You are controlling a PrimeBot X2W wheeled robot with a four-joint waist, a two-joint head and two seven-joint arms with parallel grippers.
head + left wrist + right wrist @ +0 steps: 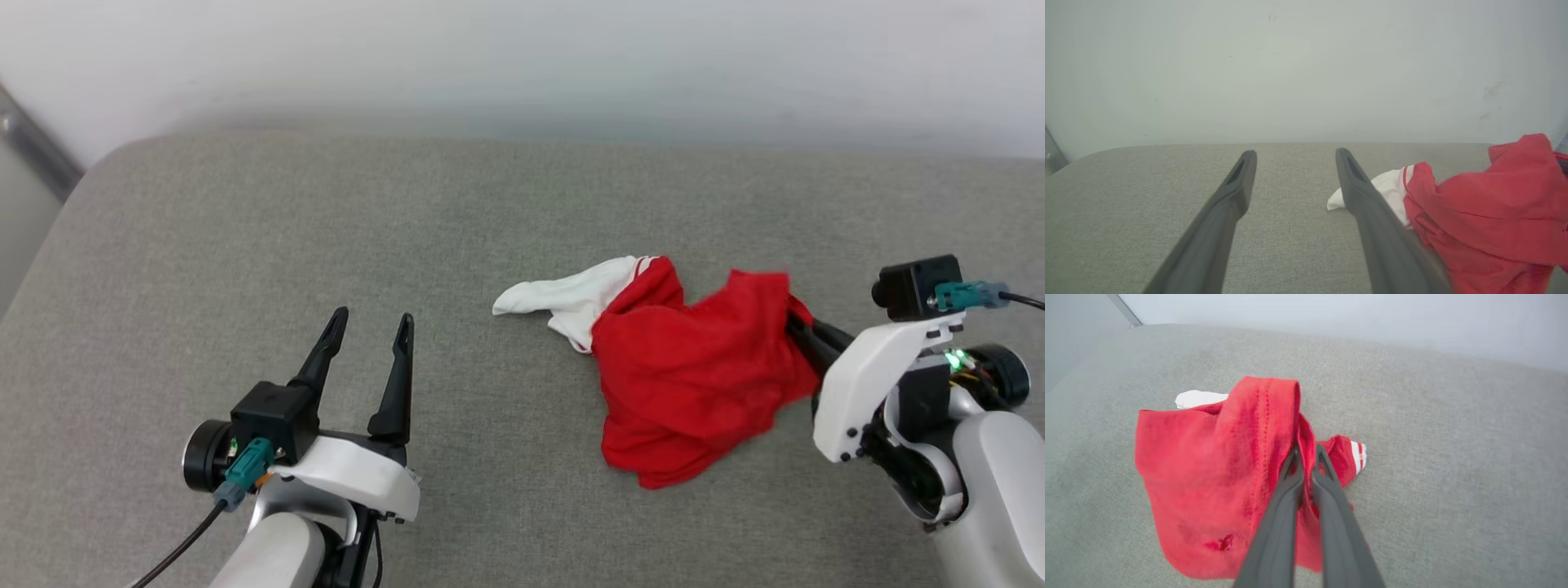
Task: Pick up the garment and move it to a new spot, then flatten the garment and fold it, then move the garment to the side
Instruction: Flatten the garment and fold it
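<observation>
Garment (686, 376): crumpled red heap with a white sleeve trailing left, lying right of centre on the grey upholstered surface (245, 229). Right end effector (1306, 451): pinched shut on the red hem, so it is held for now; next comes a release. Left end effector (371, 318): spread wide, empty, near left, well apart; only dragging folds might hinder.

Head high, wrists low, common garment (694, 367)
</observation>
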